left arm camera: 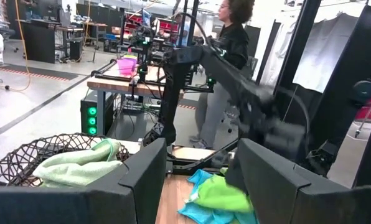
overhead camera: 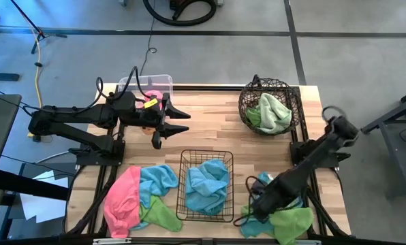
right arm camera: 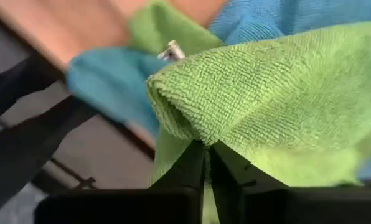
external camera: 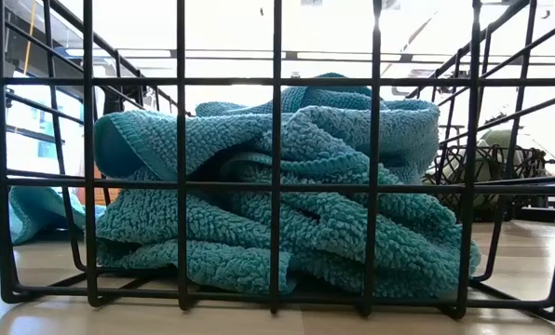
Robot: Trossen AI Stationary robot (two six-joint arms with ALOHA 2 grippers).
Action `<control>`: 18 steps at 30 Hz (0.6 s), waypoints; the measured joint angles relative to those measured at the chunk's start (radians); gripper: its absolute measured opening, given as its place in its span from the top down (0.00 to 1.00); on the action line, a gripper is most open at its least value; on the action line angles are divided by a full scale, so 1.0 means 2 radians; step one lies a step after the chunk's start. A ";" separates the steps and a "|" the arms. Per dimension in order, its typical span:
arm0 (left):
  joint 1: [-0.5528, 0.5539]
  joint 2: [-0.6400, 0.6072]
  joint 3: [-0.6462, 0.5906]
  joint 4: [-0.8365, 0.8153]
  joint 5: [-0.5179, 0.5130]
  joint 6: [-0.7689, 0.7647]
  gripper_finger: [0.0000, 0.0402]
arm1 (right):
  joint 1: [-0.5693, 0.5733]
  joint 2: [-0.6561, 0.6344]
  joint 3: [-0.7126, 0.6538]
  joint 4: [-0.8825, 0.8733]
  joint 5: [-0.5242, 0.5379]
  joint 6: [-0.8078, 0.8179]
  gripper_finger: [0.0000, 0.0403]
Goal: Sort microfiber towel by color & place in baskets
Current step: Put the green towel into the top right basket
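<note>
Wooden worktop (overhead camera: 210,139) on grey floor: right tool (right arm camera: 207,149) clamped on a green towel (right arm camera: 285,93) at the near right corner; left tool (overhead camera: 167,128), fingers apart, beside the clear tub (overhead camera: 145,84). Blue towels (overhead camera: 208,185) fill the black grid basket (overhead camera: 184,178); a person (left arm camera: 226,68) stands beyond.

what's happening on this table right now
A two-armed robot is sorting coloured towels into baskets. The right gripper is down at the table's near right corner with its fingers shut on a green towel from a green and blue pile. The left gripper, fingers open, waits by the clear tub, which holds something pink. The black wire basket already holds a blue towel, and the round basket holds a light green one. A pile of pink, blue and green towels lies unsorted at near left.
</note>
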 joint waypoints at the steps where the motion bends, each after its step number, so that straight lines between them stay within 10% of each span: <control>1: 0.000 0.000 0.000 0.000 0.000 0.000 0.53 | 0.001 -0.015 0.008 -0.011 0.004 -0.009 0.98; 18: 0.000 0.000 0.000 0.000 0.000 -0.009 0.53 | -0.032 -0.228 0.121 -0.033 0.242 -0.245 1.00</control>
